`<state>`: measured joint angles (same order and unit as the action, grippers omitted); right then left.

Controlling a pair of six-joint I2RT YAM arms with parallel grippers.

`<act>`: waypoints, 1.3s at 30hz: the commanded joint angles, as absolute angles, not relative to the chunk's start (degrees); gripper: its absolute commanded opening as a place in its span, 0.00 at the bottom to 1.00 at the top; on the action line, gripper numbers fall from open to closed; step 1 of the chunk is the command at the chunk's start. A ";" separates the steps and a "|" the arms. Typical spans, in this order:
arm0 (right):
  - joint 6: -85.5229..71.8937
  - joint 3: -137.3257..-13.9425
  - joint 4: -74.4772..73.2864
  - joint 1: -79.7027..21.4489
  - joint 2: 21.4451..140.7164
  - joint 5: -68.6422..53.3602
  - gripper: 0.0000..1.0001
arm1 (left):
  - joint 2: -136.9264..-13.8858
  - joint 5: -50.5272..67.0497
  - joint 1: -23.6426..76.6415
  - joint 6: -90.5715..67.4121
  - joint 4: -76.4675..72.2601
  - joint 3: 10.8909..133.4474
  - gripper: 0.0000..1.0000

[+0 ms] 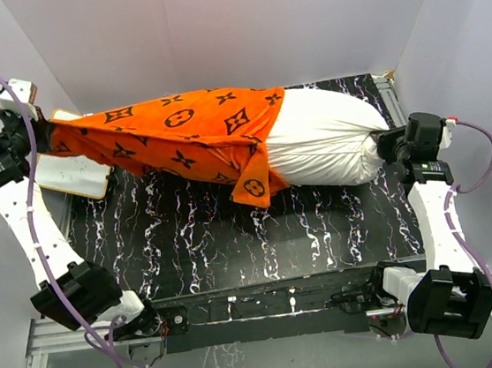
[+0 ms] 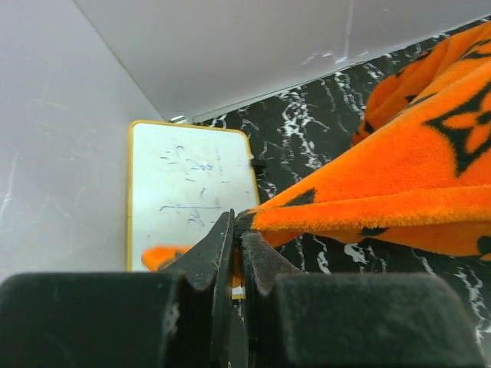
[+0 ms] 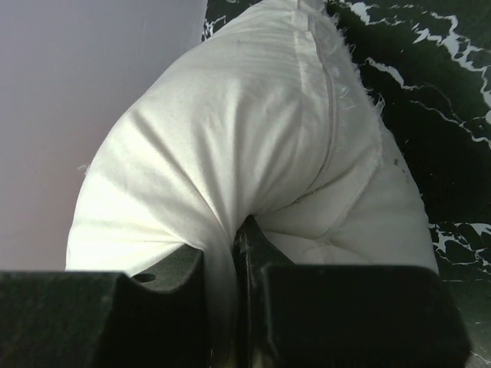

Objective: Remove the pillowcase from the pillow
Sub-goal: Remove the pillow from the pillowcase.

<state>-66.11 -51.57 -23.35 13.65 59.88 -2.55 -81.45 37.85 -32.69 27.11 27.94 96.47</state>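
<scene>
The left end effector (image 2: 236,224) has its jaws pressed together on a corner of the pillowcase (image 1: 177,128), pinching the orange plush right at the tips. From that pinch the cloth runs taut away toward the right end effector (image 1: 384,145), and the stretch nearest the left end effector hangs clear of the bench (image 1: 234,238). The dark brown flower and circle motifs show plainly on the stretched fabric.

The pillowcase covers the part of the pillow (image 1: 323,138) that lies toward the left end effector; its open hem sits nearer the right end effector, with one flap folded over and drooping toward the bench. From that hem the bare white pillow runs to the right end effector, held up above the black marbled surface.

The right end effector is closed on a gathered fold at the pillow's end, its jaws nearly touching with white fabric squeezed between them; a stitched seam with loose threads runs up the pillow just beyond the tips, and the stuffing bulges above and to either side of the pinch.

A white board (image 2: 188,192) with a pale wooden frame and faint pen marks lies flat on the bench just beyond and below the left end effector, partly under the stretched corner; a grey wall (image 2: 61,138) stands close beside it.
</scene>
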 commanded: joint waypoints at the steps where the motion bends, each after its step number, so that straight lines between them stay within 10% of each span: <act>1: -67.37 -51.62 -17.62 20.30 60.35 19.62 0.08 | -75.14 31.74 -28.17 29.06 24.66 95.25 0.00; 4: -65.61 -50.90 -13.92 19.96 59.54 16.85 0.08 | -73.18 35.88 -19.49 32.40 32.14 91.43 0.08; 6: -65.44 -49.21 -10.03 19.65 58.79 13.79 0.08 | -73.20 41.41 -15.34 33.59 38.37 90.30 0.62; 9: -64.39 -44.34 1.69 19.36 57.05 7.37 0.08 | -75.73 41.90 -7.61 39.67 49.19 90.83 0.95; 19: -56.75 -37.30 25.45 15.69 55.03 -6.98 0.08 | -87.50 35.44 -1.74 31.43 40.60 90.41 0.97; 39: -42.50 -26.86 18.29 12.01 44.12 -6.86 0.08 | -109.29 37.31 8.74 40.12 41.16 92.44 0.89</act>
